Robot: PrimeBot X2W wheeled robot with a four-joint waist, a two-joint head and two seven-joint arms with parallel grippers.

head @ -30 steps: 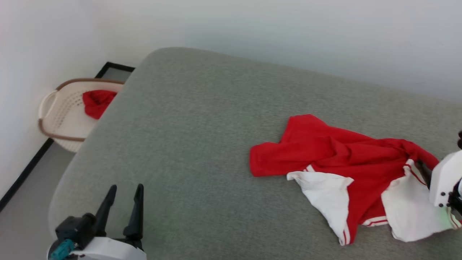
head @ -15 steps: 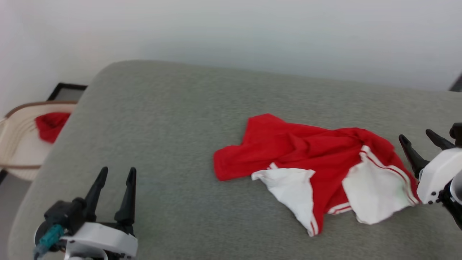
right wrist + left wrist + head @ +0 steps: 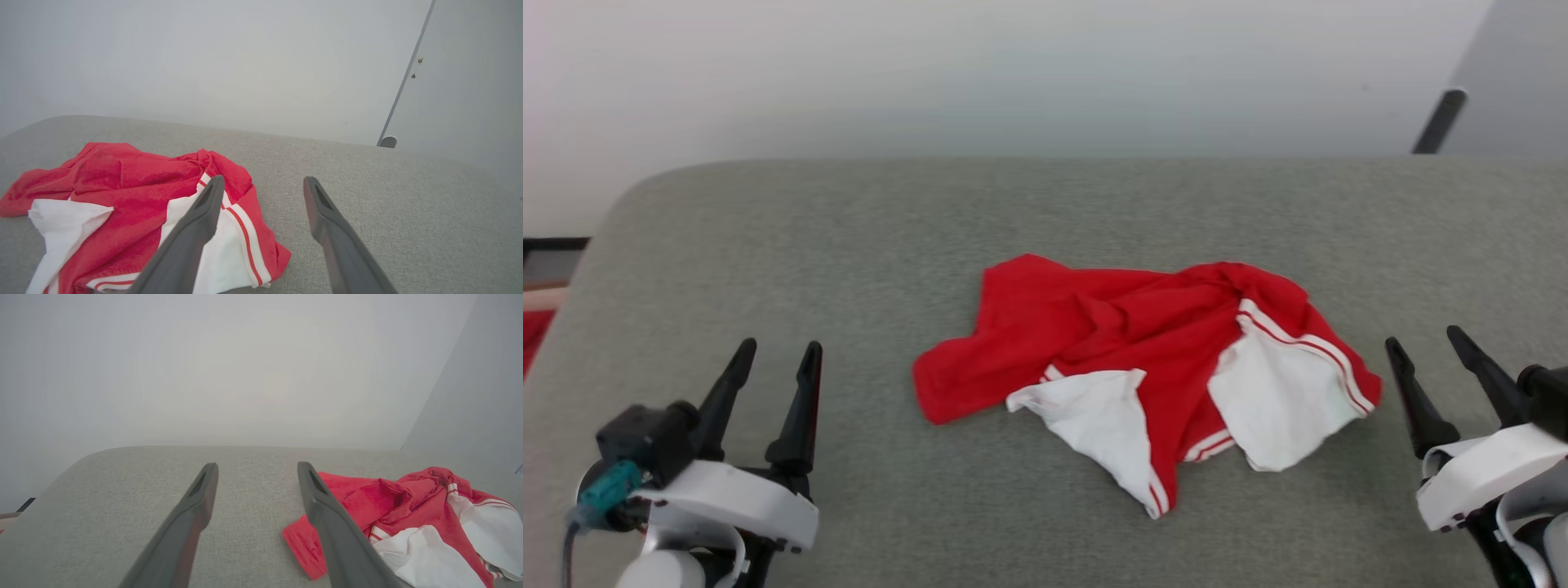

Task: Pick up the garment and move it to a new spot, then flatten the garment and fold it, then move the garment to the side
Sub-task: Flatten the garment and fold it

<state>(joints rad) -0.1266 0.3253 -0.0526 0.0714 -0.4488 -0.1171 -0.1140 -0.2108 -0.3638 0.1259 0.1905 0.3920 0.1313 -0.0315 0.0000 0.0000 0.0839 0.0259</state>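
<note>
The garment [image 3: 1127, 335], a bright red shirt with white striped sleeves, lies crumpled in the middle of the grey padded surface [image 3: 849, 237]. My left gripper [image 3: 776, 353] stands open at the lower left, well clear of the cloth. At the lower right, my right gripper [image 3: 1425, 343] is open just beside the shirt's right sleeve edge, not touching it. The left wrist view has the garment [image 3: 392, 506] right of the open left gripper [image 3: 257, 467]. In the right wrist view the garment [image 3: 135, 183] lies left of the open right gripper [image 3: 263, 181].
A pale wall rises behind the surface. A dark door stop [image 3: 1437, 121] leans at the back right. At the far left edge a strip of basket rim [image 3: 543, 297] with red cloth [image 3: 535, 339] below it peeks in beside the surface.
The head camera has swung right, so the garment now sits mid-picture and the basket has slid almost out. My right gripper has risen and drawn back to the shirt's right.
</note>
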